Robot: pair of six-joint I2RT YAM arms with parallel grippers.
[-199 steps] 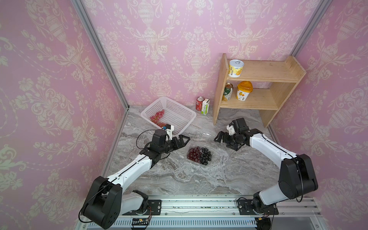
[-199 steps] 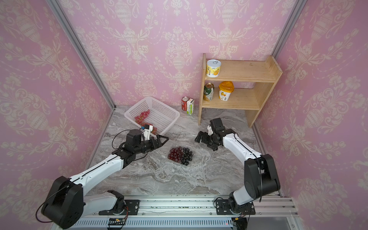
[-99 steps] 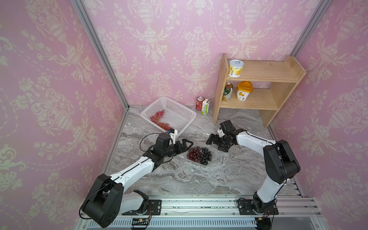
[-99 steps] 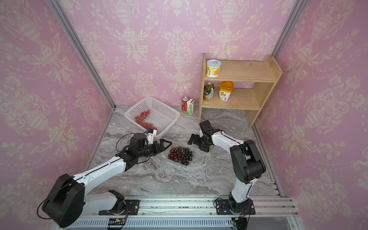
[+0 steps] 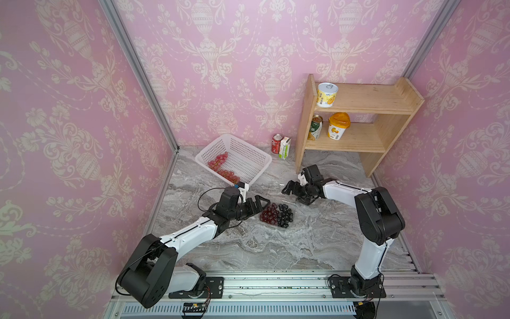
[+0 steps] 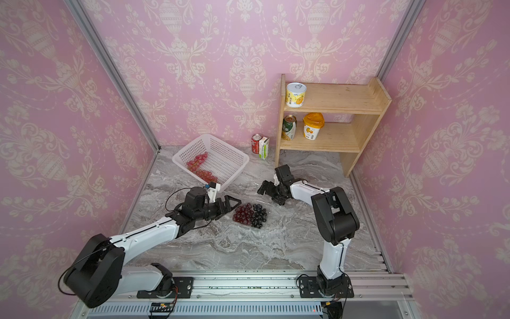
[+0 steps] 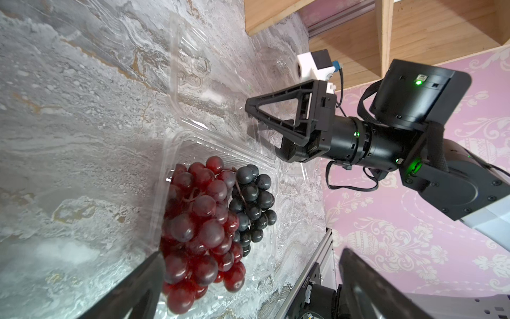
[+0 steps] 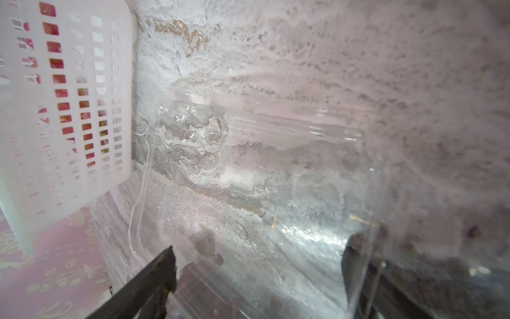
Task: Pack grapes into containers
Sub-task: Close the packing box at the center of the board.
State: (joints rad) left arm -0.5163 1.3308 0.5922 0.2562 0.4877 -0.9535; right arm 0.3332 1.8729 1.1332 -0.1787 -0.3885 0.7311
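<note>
In both top views, dark red and near-black grapes point(image 5: 276, 215) fill the clear container point(image 5: 293, 221) mid-surface point(image 5: 276, 248), while pale red bunches point(image 6: 197, 163) lie in the white basket point(image 6: 229, 154). The left wrist view shows the left end effector point(image 7: 251, 256) – jaws spread, empty – just beside the container. The right wrist view shows the right end effector point(image 8: 259, 252) released too, one finger seen through the flat-lying lid point(image 8: 248, 165).

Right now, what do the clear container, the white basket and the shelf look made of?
Container: thin clear plastic, glossy; the tabletop shows through it.
Basket: white moulded plastic, matte, perforated in a grid.
Shelf: light wood, probably unfinished; grain lines visible.
</note>
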